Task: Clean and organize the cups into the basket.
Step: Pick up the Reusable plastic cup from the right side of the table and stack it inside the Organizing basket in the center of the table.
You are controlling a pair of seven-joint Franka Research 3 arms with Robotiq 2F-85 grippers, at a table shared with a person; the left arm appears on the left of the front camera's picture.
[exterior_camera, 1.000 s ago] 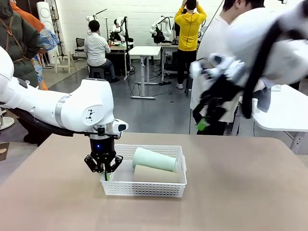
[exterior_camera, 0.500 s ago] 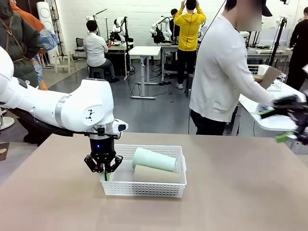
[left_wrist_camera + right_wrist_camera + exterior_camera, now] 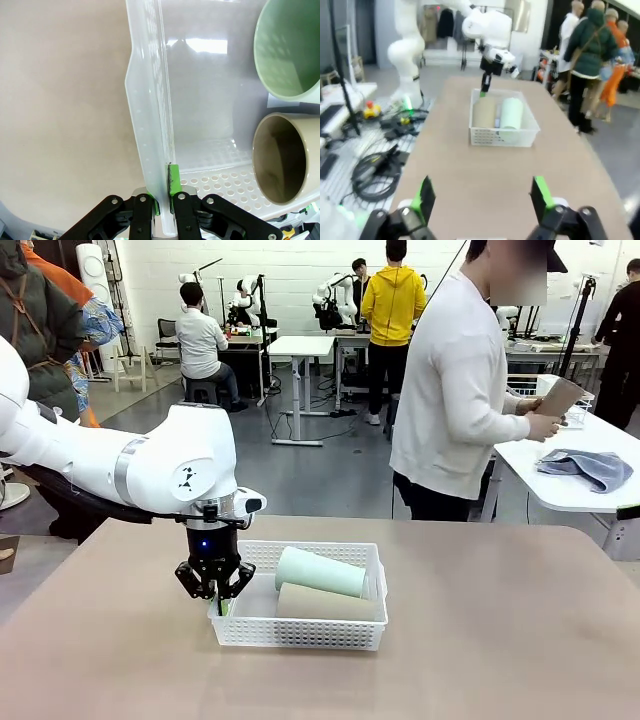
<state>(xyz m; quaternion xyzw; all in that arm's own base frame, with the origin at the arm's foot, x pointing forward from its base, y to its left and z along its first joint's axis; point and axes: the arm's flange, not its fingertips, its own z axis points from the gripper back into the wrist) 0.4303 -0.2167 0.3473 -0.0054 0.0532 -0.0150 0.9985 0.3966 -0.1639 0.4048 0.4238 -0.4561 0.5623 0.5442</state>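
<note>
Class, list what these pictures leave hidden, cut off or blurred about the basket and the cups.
- Front view: the near wall of the basket hides the lower side of the tan cup.
- Left wrist view: the top and right edges cut off the mint cup.
- Right wrist view: blur smears both cups' outlines.

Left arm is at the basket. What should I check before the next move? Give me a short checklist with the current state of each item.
1. Left gripper shut on the basket end wall: ok.
2. Mint green cup and tan cup lying on their sides inside the basket: ok.
3. Right gripper open, holding nothing, well back from the basket: ok.
4. Person turned toward a side table, hands away from the basket: ok.
5. Grip on the thin wall firm enough to move the basket without slipping: cannot tell.
</note>
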